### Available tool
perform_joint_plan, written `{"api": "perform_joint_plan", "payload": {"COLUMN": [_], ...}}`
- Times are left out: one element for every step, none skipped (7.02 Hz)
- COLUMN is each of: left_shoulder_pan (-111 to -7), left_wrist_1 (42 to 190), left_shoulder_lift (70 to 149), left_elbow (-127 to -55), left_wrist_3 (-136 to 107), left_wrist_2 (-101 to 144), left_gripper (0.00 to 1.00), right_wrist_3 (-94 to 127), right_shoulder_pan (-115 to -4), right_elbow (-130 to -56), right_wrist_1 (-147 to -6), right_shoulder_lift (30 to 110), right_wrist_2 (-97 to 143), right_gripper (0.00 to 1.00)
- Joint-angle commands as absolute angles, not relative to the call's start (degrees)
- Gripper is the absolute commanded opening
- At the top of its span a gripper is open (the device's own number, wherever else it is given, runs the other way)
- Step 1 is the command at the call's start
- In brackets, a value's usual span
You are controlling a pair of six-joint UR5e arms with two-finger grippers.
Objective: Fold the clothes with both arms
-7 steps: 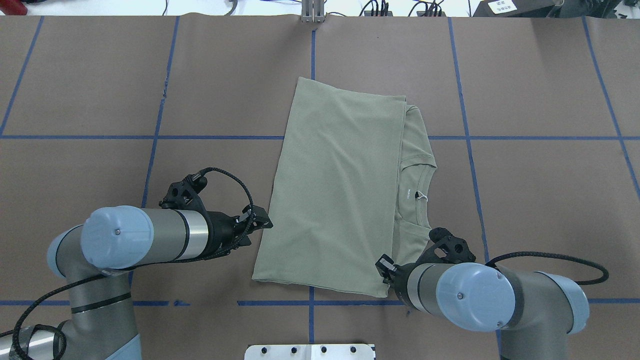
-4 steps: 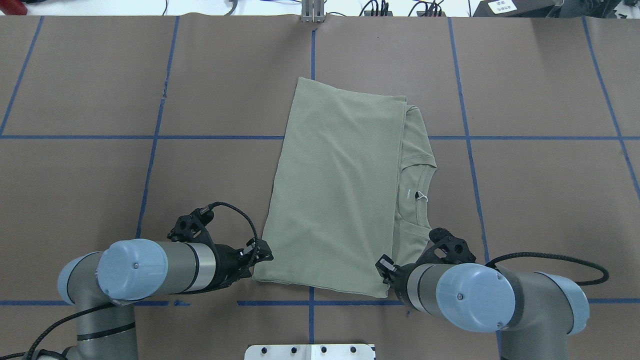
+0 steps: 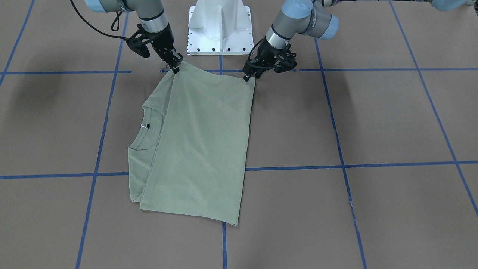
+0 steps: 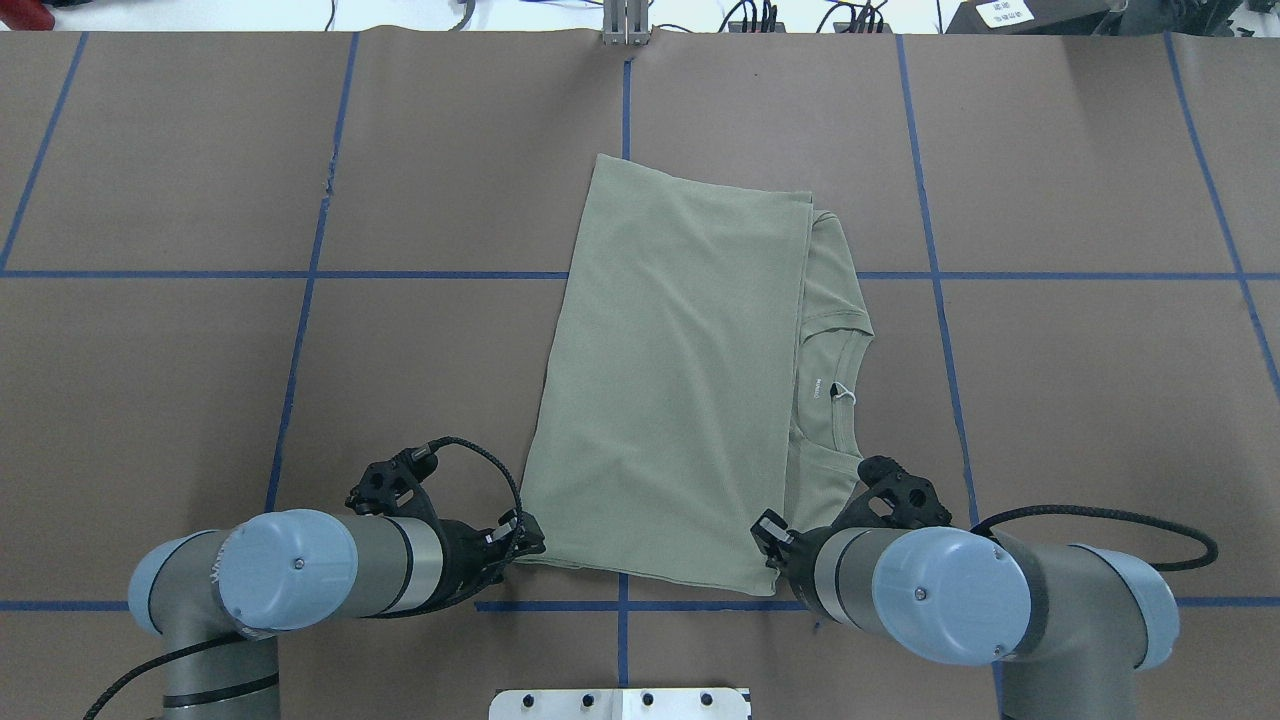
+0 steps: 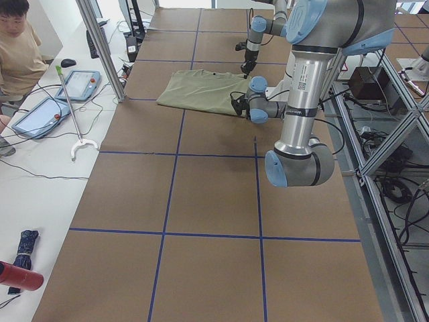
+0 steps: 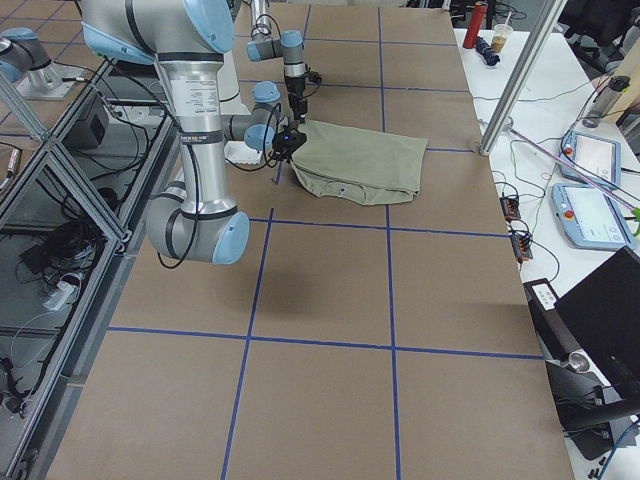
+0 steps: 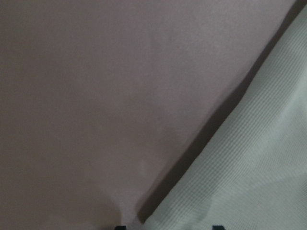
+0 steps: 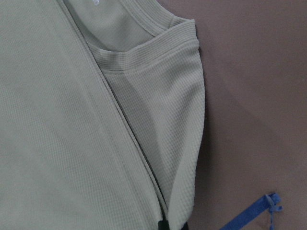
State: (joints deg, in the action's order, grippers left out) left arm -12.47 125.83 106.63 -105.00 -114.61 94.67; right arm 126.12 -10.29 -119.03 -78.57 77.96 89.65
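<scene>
The pale sage-green knit shirt (image 4: 670, 380) is lying folded lengthwise on the brown counter (image 4: 1050, 400), near the robot's base, with its ribbed collar (image 8: 158, 50) and white hang tag (image 4: 845, 393) showing on the robot's right, beside the folded-over panel. The right pincer (image 3: 175, 68) is pinching the shirt's near right corner, jaws closed on the fabric, which is peaking up slightly there. The left pincer (image 3: 248, 76) is sitting low at the near left corner, its fingertips standing apart in the wrist view with the fabric's corner lying unclamped between them
</scene>
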Motion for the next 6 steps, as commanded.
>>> {"api": "perform_joint_plan", "payload": {"left_shoulder_pan": [-12.7, -13.7, -15.5, -16.0, -15.9, -13.6], "left_wrist_1": [125.7, 125.7, 125.7, 125.7, 125.3, 122.3], "left_shoulder_lift": [106.9, 106.9, 106.9, 106.4, 105.6, 104.5], "left_elbow": [-105.0, -105.0, -105.9, -107.6, -111.3, -115.1], "left_wrist_3": [-114.6, -114.6, -114.4, -114.4, -114.8, -118.5], "left_wrist_2": [94.0, 93.9, 94.0, 94.0, 94.0, 93.7], "left_gripper": [0.06, 0.0, 0.0, 0.0, 0.0, 0.0], "right_wrist_3": [126.1, 126.1, 126.1, 126.1, 126.1, 126.1], "right_shoulder_pan": [-10.4, -10.4, -10.4, -10.2, -9.9, -9.8], "right_elbow": [-119.2, -119.2, -119.3, -119.4, -119.4, -120.9], "right_wrist_1": [-78.7, -78.7, -78.7, -78.7, -78.6, -78.7], "right_shoulder_lift": [78.0, 78.3, 78.4, 78.3, 78.2, 78.5], "right_wrist_2": [89.6, 89.6, 89.6, 89.6, 89.6, 89.6], "right_gripper": [0.0, 0.0, 0.0, 0.0, 0.0, 0.0]}}
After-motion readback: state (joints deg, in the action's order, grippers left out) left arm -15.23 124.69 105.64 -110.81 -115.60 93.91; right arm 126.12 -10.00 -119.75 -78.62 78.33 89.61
